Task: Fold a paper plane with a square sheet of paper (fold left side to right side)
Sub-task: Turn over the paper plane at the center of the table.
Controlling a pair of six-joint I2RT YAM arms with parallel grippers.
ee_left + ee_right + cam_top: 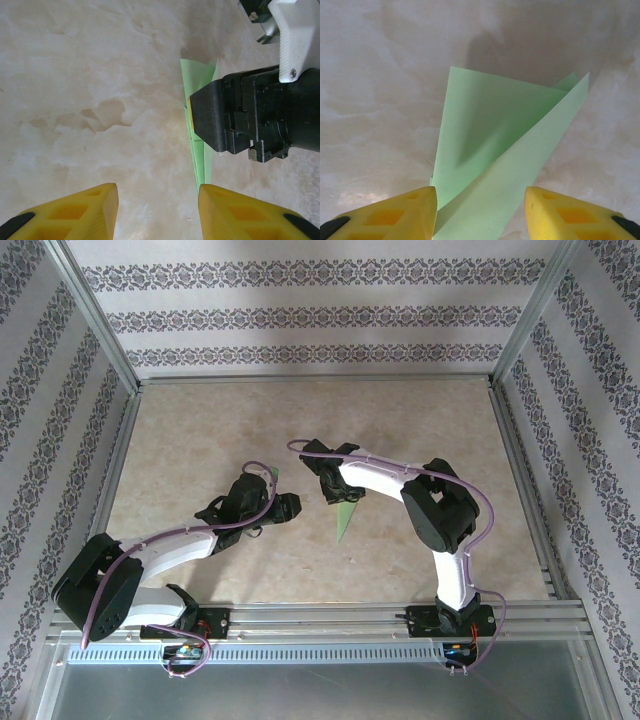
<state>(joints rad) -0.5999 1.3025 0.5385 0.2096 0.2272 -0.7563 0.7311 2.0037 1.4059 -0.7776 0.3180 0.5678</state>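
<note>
Right end effector spread, angled down over paper plane; left end effector spread.

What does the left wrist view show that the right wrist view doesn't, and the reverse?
Left wrist: the right pincer from outside, its black body over the folded green paper, seen as a narrow strip. Right wrist: the paper's overlapping flaps spread broad between that pincer's parted yellow fingers. Shared: green paper on the beige tabletop, yellow fingers apart at the bottom edge.
</note>
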